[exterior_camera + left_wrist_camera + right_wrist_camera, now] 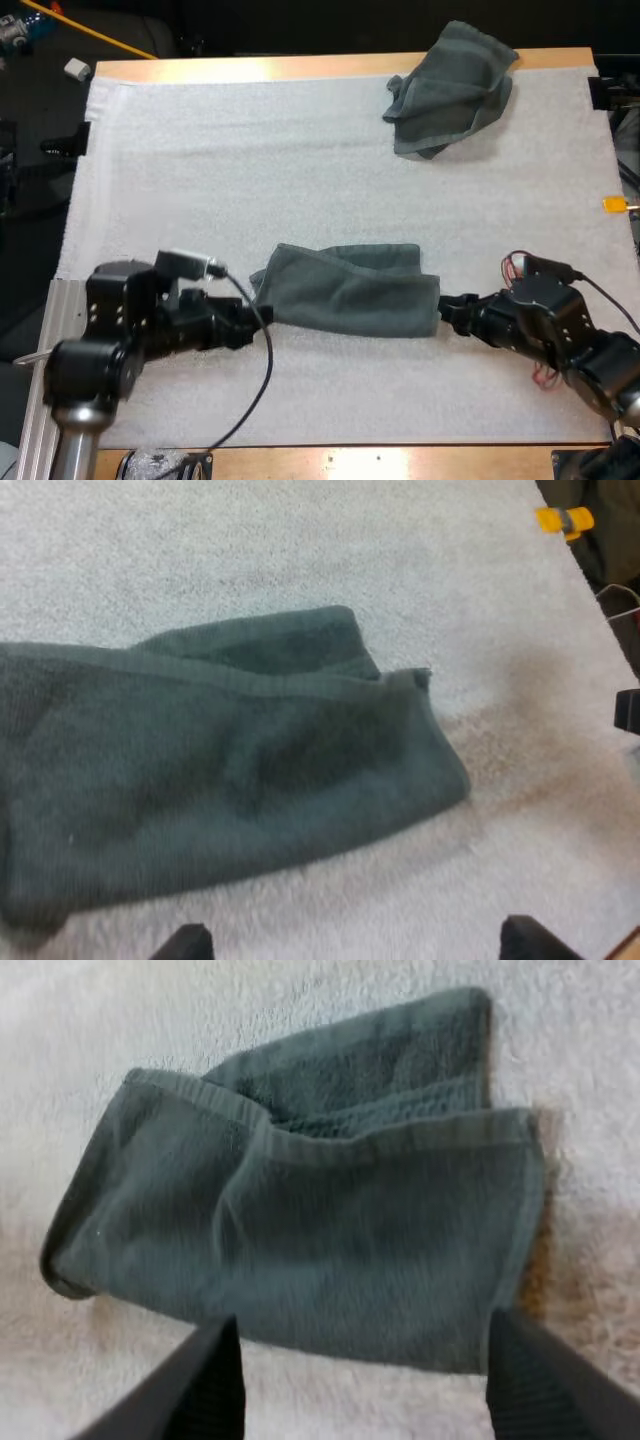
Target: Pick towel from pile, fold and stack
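Fold step: half-folded towel (350, 290) lies between left claw (257, 316) and right claw (449, 312), both open, empty; next probably grasp its ends.

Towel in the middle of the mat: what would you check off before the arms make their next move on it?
1. Middle towel lies folded over on the mat: ok.
2. Its edges line up: not ok, the under layer pokes out along the far side.
3. Left end effector open: ok, fingers apart, just off the towel's left end.
4. Right end effector open: ok, fingers apart, at the towel's right end.
5. Crumpled towel out of the way: ok, it sits apart at the mat's far right corner.
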